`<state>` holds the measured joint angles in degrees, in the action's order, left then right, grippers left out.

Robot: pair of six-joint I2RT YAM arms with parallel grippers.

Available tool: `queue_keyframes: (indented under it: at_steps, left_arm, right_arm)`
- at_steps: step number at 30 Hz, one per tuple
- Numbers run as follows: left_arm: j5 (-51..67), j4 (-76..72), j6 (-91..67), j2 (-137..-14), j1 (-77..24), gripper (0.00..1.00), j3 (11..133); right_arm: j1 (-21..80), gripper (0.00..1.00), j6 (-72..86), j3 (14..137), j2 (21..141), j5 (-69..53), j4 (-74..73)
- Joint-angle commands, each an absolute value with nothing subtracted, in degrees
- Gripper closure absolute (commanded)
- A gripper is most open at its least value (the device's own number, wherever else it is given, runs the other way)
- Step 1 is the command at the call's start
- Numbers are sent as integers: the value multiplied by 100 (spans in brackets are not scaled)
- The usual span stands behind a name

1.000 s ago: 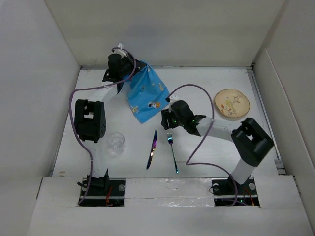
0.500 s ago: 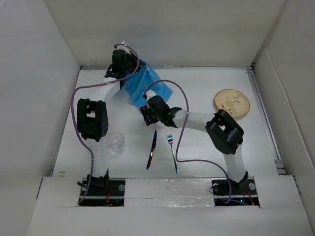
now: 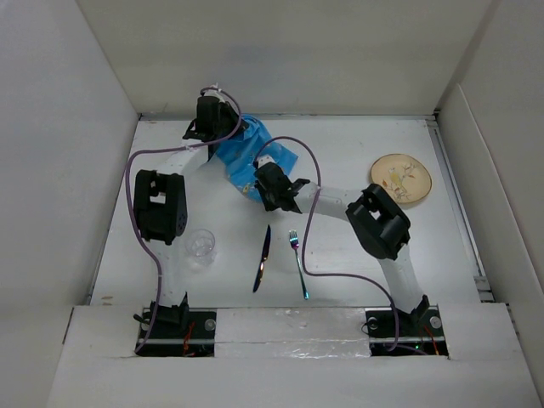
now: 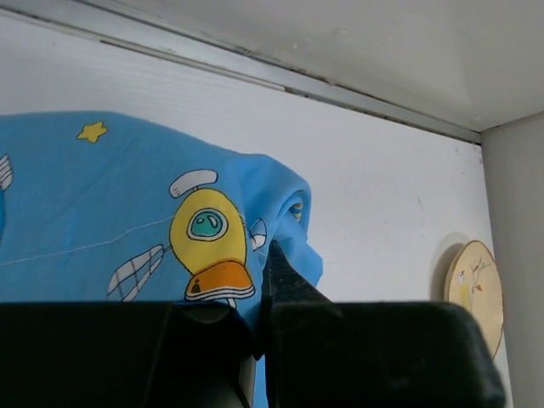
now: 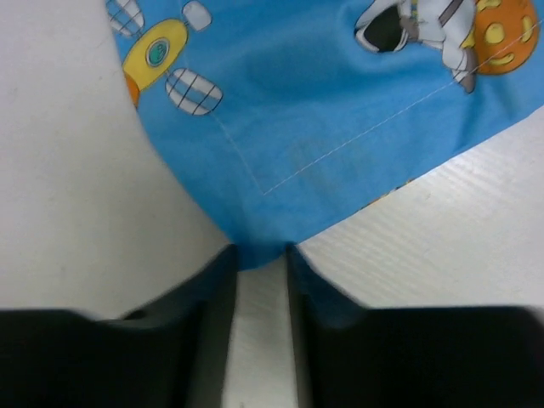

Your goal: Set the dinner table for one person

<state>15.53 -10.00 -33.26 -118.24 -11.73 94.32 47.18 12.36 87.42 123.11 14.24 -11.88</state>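
The blue space-print placemat [image 3: 240,158] lies bunched at the back left of the dinner table [image 3: 348,144]. My left gripper [image 3: 223,127] is shut on its far edge; in the left wrist view the cloth [image 4: 127,195] drapes out from the closed gripper [image 4: 265,259]. My right gripper [image 3: 260,182] sits at the placemat's near corner. In the right wrist view that corner [image 5: 260,246] is squeezed between the two fingers [image 5: 214,285], which stand a narrow gap apart.
A round patterned plate [image 3: 400,178] lies at the right, also in the left wrist view [image 4: 473,285]. A clear glass [image 3: 201,246] stands near left. A knife [image 3: 262,259] and fork [image 3: 298,263] lie side by side near the front centre.
My right arm swung left from above the fork to the placemat's near corner and its jaws closed in on it. The left gripper moved down slightly with the cloth, which bunched up.
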Motion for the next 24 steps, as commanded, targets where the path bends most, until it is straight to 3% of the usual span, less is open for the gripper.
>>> queue_keyframes:
  at_steps: [1, 4, 5, 15, 24]
  left_arm:
    - [1407, -1064, -3103, -11154, -1134, 100, 9273]
    - [1380, -993, -3015, -11031, -1081, 100, 9141]
    - [1345, -984, -2997, -10952, -1081, 100, 9054]
    - [1221, -721, -2690, -10530, -1081, 100, 8500]
    - [967, -326, -2566, -9985, -1624, 100, 7787]
  right_arm:
    - [4483, 80, 1265, 8685, 12332, 1590, -1451]
    - [4351, 98, 1266, 8290, 11955, 1670, -985]
    - [4351, 100, 1266, 8253, 11857, 1748, -897]
    - [2832, 100, 1406, 7786, 10670, 1530, -387]
    - [1714, 100, 1380, 9789, 11741, 870, -1089]
